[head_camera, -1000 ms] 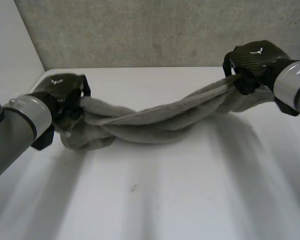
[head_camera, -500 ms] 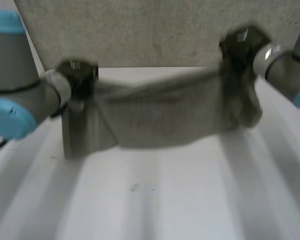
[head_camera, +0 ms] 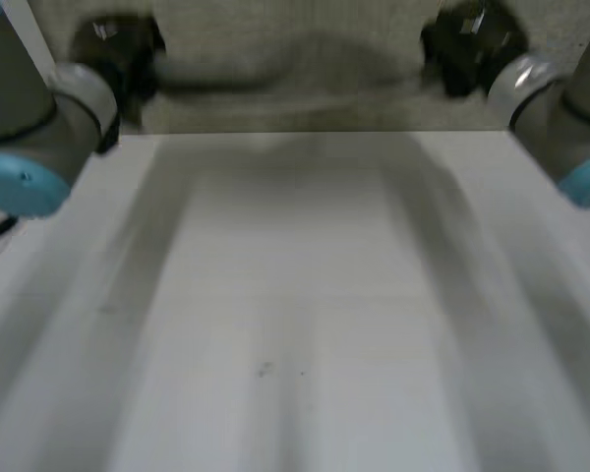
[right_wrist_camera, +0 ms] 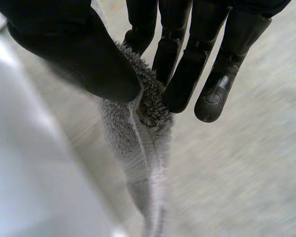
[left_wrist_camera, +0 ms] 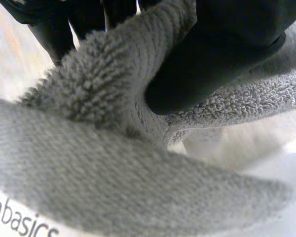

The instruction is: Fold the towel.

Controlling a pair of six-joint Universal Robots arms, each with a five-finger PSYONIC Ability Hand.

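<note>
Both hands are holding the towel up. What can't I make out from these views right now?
Head view: the towel between the left hand and the right hand is blurred against the grey wall; flat or twisted, cannot tell.
Left wrist view: cloth close to the camera hides what lies under the hand; the label is cut off by the edge.
Right wrist view: the towel's lower end is blurred; corner or edge pinched, unclear.
</note>
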